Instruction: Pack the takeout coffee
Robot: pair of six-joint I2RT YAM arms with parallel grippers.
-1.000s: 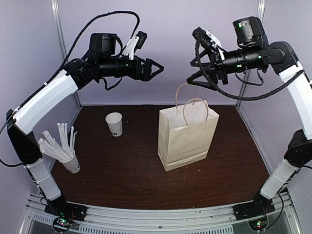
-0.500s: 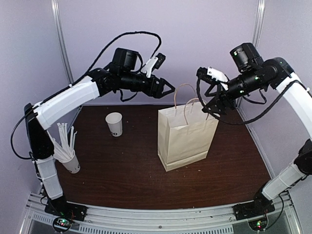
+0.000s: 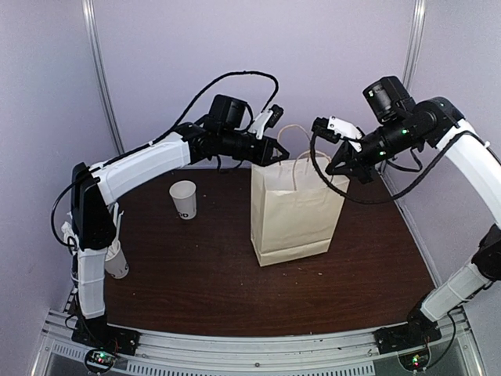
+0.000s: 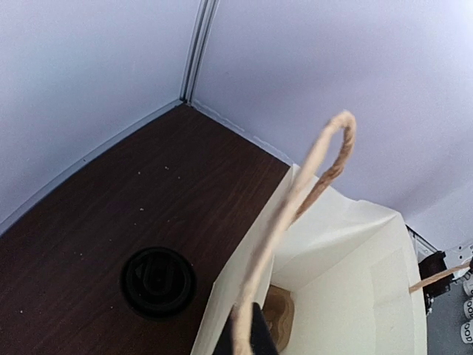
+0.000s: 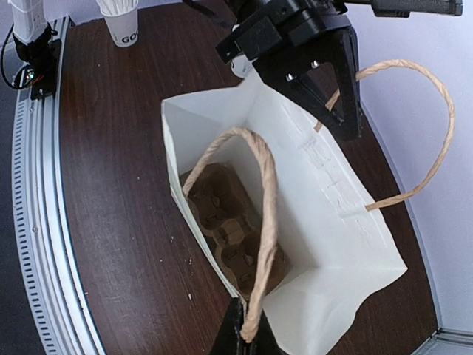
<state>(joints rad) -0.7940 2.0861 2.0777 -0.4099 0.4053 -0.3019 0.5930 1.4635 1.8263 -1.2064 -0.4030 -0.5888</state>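
The packing had only just begun. The takeout coffee (image 3: 183, 199) stood on the surface (image 3: 196, 290), just behind the paper bag (image 3: 291, 215), so it was not packed yet. Its top looked black, with a lid on. A round black thing (image 4: 157, 281), the lid on the cup, showed just beside the bag.

A brown cup carrier (image 5: 229, 229) sat at the bottom of the bag. The left pincer (image 3: 275, 151) was closed on the far handle (image 4: 314, 177). The right pincer (image 5: 244, 334) was closed on the near handle (image 5: 270, 214). I think this held the bag's mouth open. The cup had yet to go into the carrier.

The surface was dark brown wood with a few pale crumbs. The walls (image 3: 235, 47) were light purple, with metal poles (image 3: 98, 78) in the back corners.
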